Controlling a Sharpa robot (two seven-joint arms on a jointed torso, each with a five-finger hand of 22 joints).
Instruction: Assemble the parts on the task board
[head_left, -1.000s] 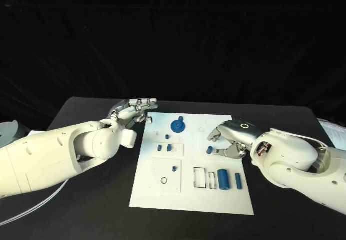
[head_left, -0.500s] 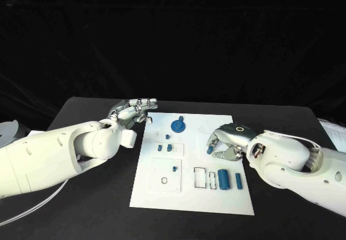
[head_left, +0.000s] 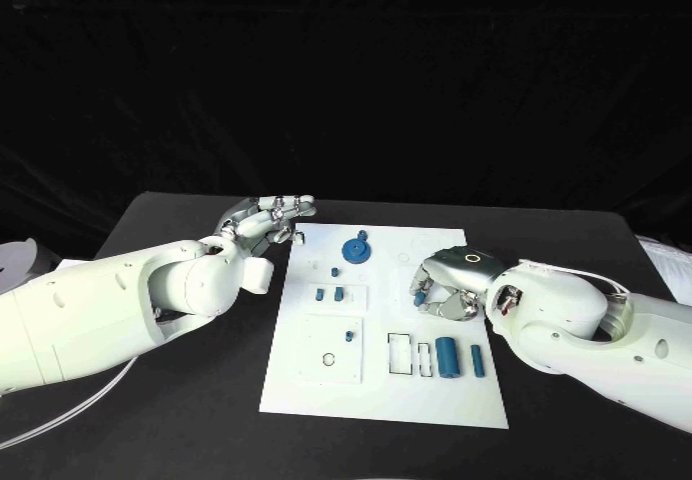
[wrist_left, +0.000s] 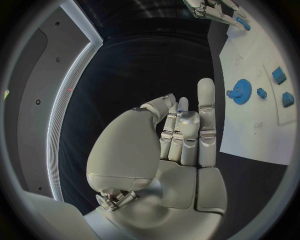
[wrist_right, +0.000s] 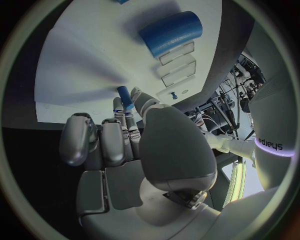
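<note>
fingers of right hand (head_left: 450, 285) pinch small blue peg (head_left: 420, 293) over task board (head_left: 382, 400) right side; left hand (head_left: 271, 220) curled, holding nothing, at far-left edge. thin pinch, peg could tilt or drop.

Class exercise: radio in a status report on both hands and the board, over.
Right hand pinches a small blue peg over the task board. Left hand fingers curled, holding nothing, beside the board's far corner. Nothing in the way.
</note>
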